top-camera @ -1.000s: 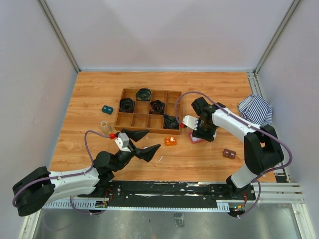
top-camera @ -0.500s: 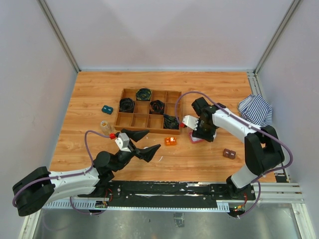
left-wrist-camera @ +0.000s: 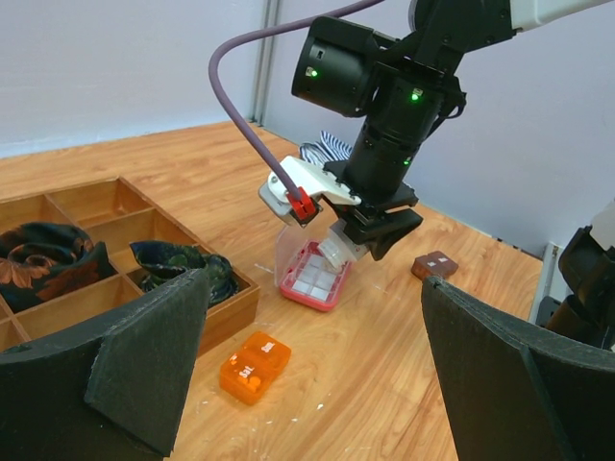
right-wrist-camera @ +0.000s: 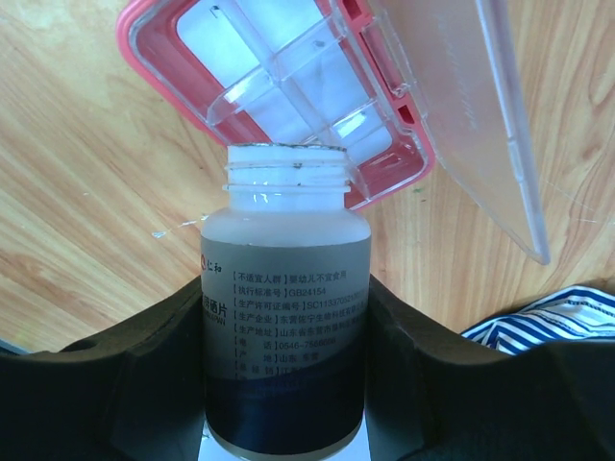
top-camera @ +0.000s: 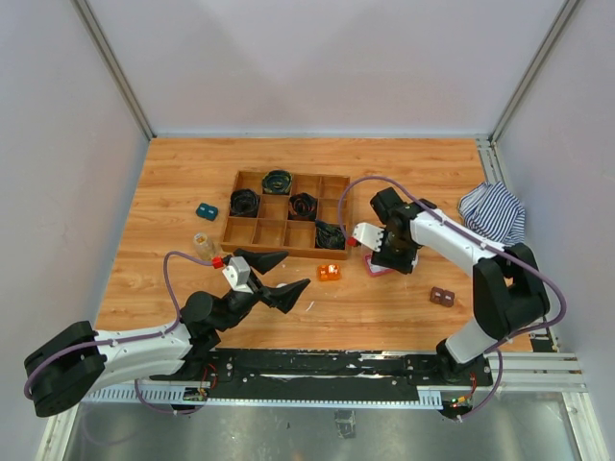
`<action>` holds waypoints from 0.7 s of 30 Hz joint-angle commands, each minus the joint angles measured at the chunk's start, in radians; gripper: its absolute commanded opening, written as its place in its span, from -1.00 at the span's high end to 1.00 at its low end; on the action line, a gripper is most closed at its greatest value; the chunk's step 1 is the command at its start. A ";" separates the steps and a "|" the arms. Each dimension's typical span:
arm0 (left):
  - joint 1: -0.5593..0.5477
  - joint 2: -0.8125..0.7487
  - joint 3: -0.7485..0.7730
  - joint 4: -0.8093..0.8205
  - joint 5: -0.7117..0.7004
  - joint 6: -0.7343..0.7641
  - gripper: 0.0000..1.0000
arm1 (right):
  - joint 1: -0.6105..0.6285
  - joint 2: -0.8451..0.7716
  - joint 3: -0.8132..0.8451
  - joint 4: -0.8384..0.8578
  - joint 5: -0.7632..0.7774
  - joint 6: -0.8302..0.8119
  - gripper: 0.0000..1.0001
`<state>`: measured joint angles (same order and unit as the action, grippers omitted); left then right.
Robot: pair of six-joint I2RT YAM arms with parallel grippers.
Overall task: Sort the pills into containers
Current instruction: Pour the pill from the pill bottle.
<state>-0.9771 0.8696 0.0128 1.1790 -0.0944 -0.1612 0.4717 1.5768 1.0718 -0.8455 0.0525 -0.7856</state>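
The right gripper point(right-wrist-camera: 286, 322) is clamped on the bottle point(right-wrist-camera: 285, 245), one black finger point(right-wrist-camera: 106, 384) pressing each side of its labelled body. The bottle's threaded mouth is open and hangs just above the near edge of the pink box point(right-wrist-camera: 144, 58). That box lies on the table with its clear lid point(right-wrist-camera: 480, 125) swung open to the far side, showing white compartments.

The left gripper point(top-camera: 297, 270) hovers with its fingers point(left-wrist-camera: 144, 365) spread wide and nothing between them. The orange block point(top-camera: 329, 273) lies just right of its tips, between it and the pink box. The clear vial point(top-camera: 203, 244) stands to its left, off the near left corner of the wooden tray point(top-camera: 252, 232). A striped cloth point(top-camera: 492, 211) lies at the table's right edge.
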 commanded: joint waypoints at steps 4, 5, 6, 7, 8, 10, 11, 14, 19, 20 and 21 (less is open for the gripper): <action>0.003 0.001 0.019 0.024 0.002 0.017 -0.99 | -0.001 -0.027 -0.038 0.051 0.014 -0.013 0.99; 0.003 0.004 0.021 0.023 0.005 0.018 -0.99 | -0.011 -0.007 -0.034 0.022 0.004 -0.014 1.00; 0.003 0.003 0.020 0.023 0.006 0.018 -0.99 | -0.009 0.033 0.022 -0.068 -0.022 0.016 0.99; 0.003 0.000 0.018 0.024 0.005 0.018 -0.99 | 0.000 0.035 0.050 -0.088 -0.037 0.030 0.99; 0.003 -0.002 0.018 0.024 0.003 0.017 -0.99 | 0.013 -0.009 0.014 -0.006 -0.025 0.019 0.99; 0.003 0.004 0.021 0.025 0.004 0.018 -0.99 | -0.008 -0.022 -0.045 0.063 -0.015 -0.020 0.99; 0.004 0.006 0.023 0.023 0.007 0.018 -0.99 | -0.014 0.037 0.020 -0.036 -0.017 0.000 0.99; 0.003 0.002 0.021 0.022 0.005 0.019 -0.99 | 0.008 -0.092 -0.074 0.097 -0.013 -0.017 0.99; 0.003 0.001 0.021 0.020 0.006 0.019 -0.98 | -0.004 -0.047 -0.044 0.051 -0.018 -0.003 0.99; 0.003 0.002 0.021 0.023 0.006 0.019 -0.99 | -0.010 -0.067 -0.068 0.073 -0.025 -0.010 0.99; 0.003 0.003 0.021 0.022 0.007 0.018 -0.99 | -0.012 -0.043 -0.043 0.020 -0.020 -0.006 0.99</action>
<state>-0.9771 0.8726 0.0128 1.1767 -0.0917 -0.1608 0.4717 1.5723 1.0496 -0.8127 0.0410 -0.7853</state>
